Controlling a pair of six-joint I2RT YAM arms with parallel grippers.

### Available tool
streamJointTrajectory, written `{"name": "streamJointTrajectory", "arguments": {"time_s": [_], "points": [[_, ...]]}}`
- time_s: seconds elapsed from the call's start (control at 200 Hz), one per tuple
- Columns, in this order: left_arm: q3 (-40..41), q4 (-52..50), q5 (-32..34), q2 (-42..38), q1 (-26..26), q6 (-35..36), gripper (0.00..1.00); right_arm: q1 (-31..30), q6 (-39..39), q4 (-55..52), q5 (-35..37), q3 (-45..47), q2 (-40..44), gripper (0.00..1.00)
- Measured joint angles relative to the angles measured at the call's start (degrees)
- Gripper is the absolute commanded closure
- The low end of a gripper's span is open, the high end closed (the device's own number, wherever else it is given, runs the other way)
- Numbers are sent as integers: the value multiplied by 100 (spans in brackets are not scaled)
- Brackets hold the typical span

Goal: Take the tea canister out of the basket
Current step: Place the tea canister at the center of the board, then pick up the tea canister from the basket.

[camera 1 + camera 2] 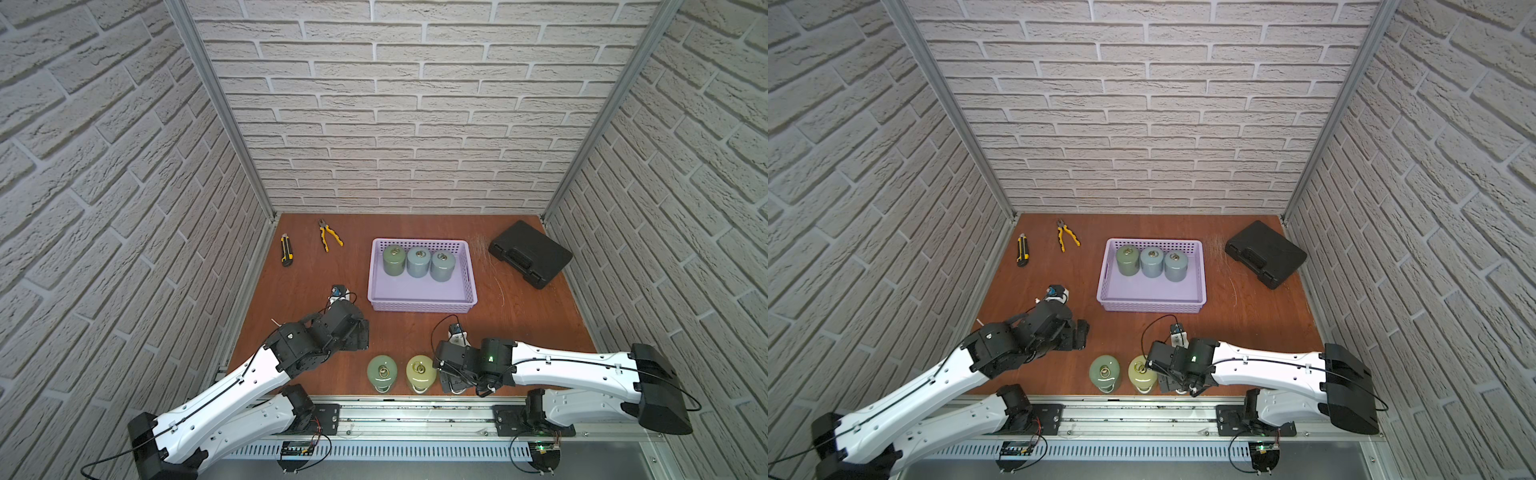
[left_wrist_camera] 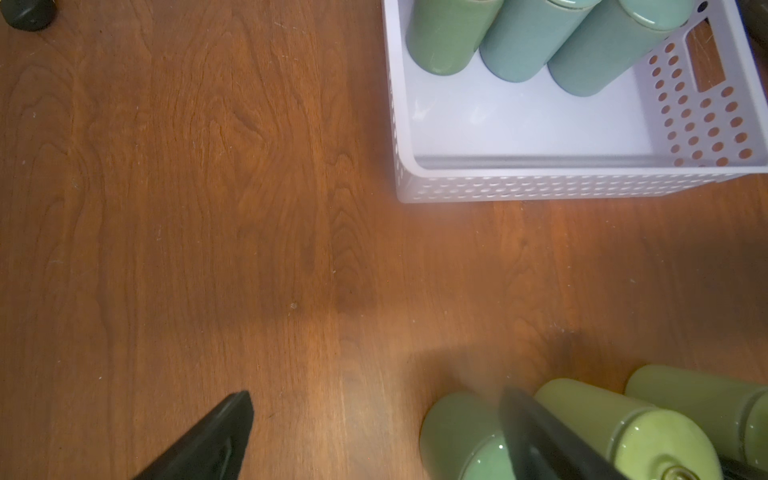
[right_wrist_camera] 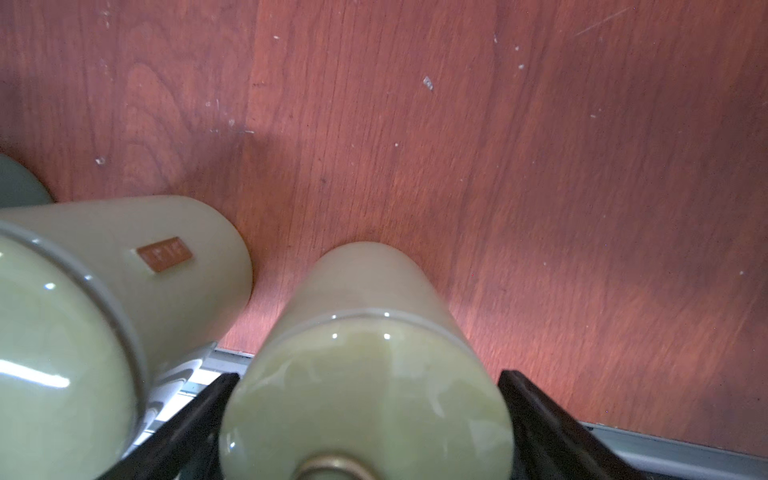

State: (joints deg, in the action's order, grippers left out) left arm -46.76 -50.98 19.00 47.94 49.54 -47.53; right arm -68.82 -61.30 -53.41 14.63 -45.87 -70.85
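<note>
We see the basket (image 1: 422, 306) in the middle of the table (image 1: 519, 332). In its back half three canisters (image 1: 419, 262) stand in a row. The front canisters (image 1: 382, 372) stand side by side before it, by the table's near edge. The knife (image 1: 286, 250) and pliers (image 1: 329, 235) lie back left, the case (image 1: 530, 253) right.

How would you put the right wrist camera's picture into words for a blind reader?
A pale yellow-green canister stands on a reddish wooden table between the right tool's two black fingers; whether they touch it is unclear. Beside it stands a similar canister with a small brown label, and a greener one's edge shows beyond.
</note>
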Motion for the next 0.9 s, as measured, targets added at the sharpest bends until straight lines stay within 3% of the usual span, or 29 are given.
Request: {"name": "streamJointTrajectory", "arguments": {"time_s": [0.59,0.9], "points": [[0,170,-2,79,-44,105,2,22,223,-476,511,-737,61,0],[-2,343,-2,219,-74,170,2,734,964,-592,671,-1344,197,0]]}}
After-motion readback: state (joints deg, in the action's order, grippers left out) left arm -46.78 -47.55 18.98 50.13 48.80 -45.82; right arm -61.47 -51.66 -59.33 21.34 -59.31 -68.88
